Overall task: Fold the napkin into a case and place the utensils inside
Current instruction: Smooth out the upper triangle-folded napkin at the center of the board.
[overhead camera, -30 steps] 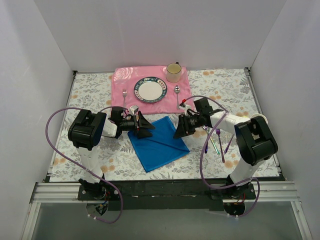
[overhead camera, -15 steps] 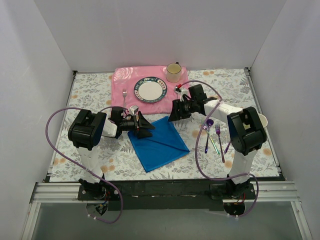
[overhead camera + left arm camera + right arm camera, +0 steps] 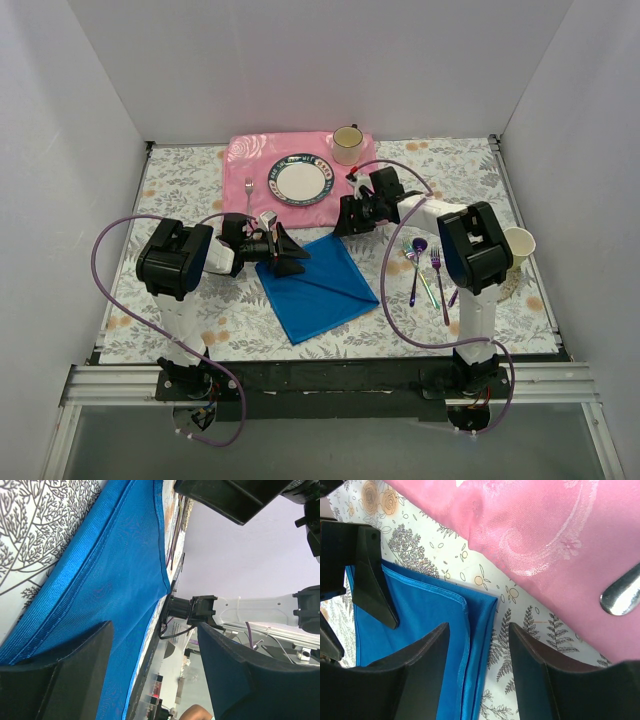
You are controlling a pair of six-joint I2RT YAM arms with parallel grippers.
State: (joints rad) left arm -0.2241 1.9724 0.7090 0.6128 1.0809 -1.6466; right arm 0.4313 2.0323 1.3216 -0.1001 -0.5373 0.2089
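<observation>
The blue napkin (image 3: 318,286) lies folded on the floral tablecloth in the middle, layered edges showing in the right wrist view (image 3: 435,630). My left gripper (image 3: 292,254) is open at the napkin's left corner, low over the cloth (image 3: 100,580). My right gripper (image 3: 343,224) is open just above the napkin's far corner, one finger over the blue cloth and one over the tablecloth. The iridescent utensils (image 3: 428,270) lie in a loose group to the right of the napkin, apart from both grippers.
A pink placemat (image 3: 300,170) at the back holds a plate (image 3: 300,180), a cream cup (image 3: 347,144) and a plain silver fork (image 3: 248,190). A silver spoon handle (image 3: 620,592) shows on the pink cloth. White walls enclose the table.
My right gripper has swung from the napkin's right side up and back to its far corner near the pink placemat. The left gripper and the napkin have not moved.
</observation>
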